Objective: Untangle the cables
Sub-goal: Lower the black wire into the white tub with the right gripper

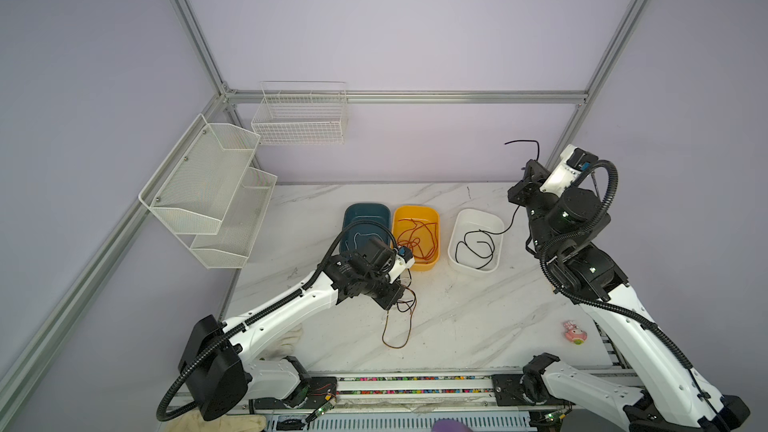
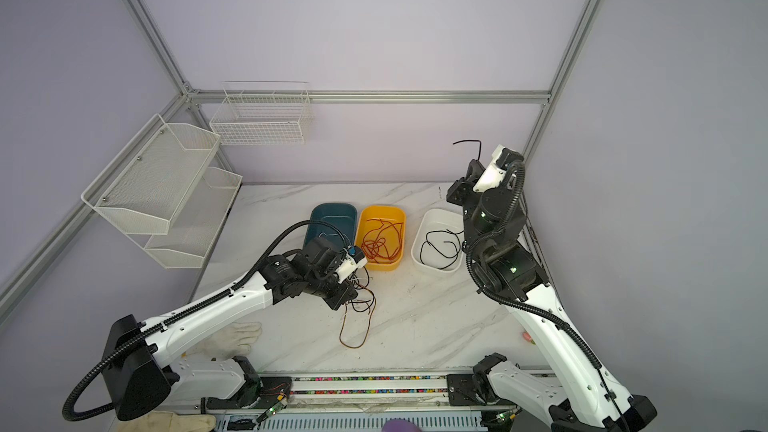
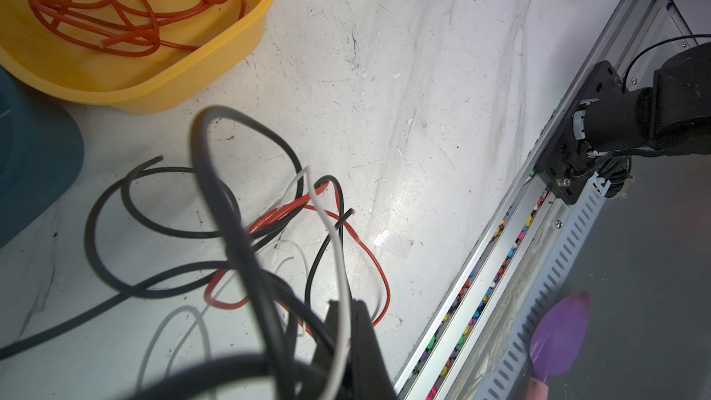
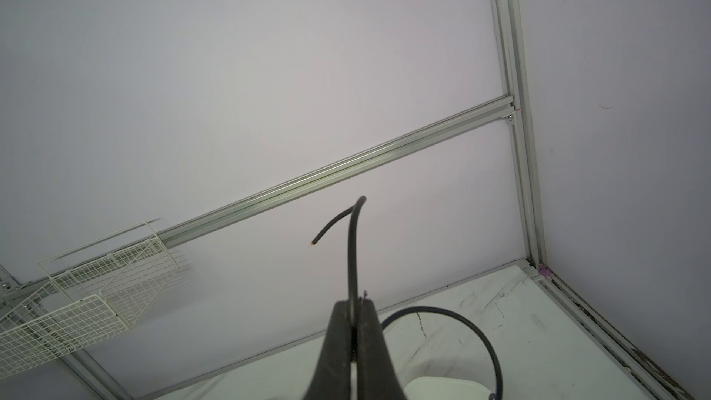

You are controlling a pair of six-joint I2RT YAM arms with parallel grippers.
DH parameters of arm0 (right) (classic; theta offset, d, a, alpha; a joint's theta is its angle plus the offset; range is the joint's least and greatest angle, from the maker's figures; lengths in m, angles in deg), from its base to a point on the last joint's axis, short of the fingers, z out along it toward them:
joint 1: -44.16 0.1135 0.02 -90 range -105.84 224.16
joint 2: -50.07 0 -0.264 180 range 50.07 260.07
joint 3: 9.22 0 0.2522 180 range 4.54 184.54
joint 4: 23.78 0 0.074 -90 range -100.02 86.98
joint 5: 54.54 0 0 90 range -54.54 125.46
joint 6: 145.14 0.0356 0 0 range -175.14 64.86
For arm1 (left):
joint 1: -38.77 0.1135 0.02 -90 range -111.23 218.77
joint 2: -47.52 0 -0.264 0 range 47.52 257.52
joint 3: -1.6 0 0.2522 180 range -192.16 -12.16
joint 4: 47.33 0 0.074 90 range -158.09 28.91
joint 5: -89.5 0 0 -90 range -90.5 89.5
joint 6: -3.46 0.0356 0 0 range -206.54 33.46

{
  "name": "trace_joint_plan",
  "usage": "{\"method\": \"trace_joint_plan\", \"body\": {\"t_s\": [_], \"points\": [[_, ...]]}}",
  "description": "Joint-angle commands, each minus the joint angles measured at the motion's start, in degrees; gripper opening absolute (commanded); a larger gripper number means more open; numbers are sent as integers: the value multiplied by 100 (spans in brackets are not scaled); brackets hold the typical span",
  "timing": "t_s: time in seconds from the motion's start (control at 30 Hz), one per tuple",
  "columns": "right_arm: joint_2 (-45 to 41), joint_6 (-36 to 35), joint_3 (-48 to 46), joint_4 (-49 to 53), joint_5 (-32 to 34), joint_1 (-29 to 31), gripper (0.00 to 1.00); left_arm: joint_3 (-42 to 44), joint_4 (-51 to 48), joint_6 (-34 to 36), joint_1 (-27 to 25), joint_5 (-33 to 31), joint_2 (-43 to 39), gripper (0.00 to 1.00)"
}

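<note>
Sorting looked well past halfway. The yellow bin point(image 1: 415, 208) held a loose heap of red cables point(image 1: 419, 236), and the teal bin point(image 1: 368, 206) touching its left side in both top views held one white strand point(image 1: 360, 236).

The white bin point(image 1: 477, 212) stood just right of the yellow bin. The right gripper point(image 4: 353, 307) was raised beyond and to the right of the yellow bin, its jaws pinched tight on a black cable point(image 4: 351, 263). The cable's free end curled above the jaws, and its long tail hung down into the white bin, where most of it lay coiled.

A small tangle point(image 3: 286, 210) of black, red and white strands lay on the table point(image 1: 478, 317), just on the robot's side of the yellow bin. The left gripper point(image 3: 348, 311) hung over it with its jaws clamped on a white cable point(image 3: 341, 259) that rose out of the knot. Black loops crossed that strand near the jaws, and whether any were caught with it could not be told.

By the look of it, the black cable had only to be let go into its bin. The last knot had yet to be pulled apart strand by strand.
</note>
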State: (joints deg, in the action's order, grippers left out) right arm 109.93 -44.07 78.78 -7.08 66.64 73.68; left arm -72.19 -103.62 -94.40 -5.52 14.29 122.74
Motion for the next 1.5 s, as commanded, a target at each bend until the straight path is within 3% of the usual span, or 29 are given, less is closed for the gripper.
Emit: {"method": "trace_joint_plan", "body": {"t_s": [0.0,0.6,1.07,1.47], "points": [[154,-137,156,-197,144,-20,0,126,16,153,-28,32,30,0],[403,278,-1125,-601,-257,-230,0,128,-2,176,-97,67,49,0],[752,1312,-2218,-584,-1437,-483,0,132,-33,188,-150,49,38,0],[1270,1938,-2766,-668,-1763,-811,0,127,-49,204,-172,54,55,0]]}}
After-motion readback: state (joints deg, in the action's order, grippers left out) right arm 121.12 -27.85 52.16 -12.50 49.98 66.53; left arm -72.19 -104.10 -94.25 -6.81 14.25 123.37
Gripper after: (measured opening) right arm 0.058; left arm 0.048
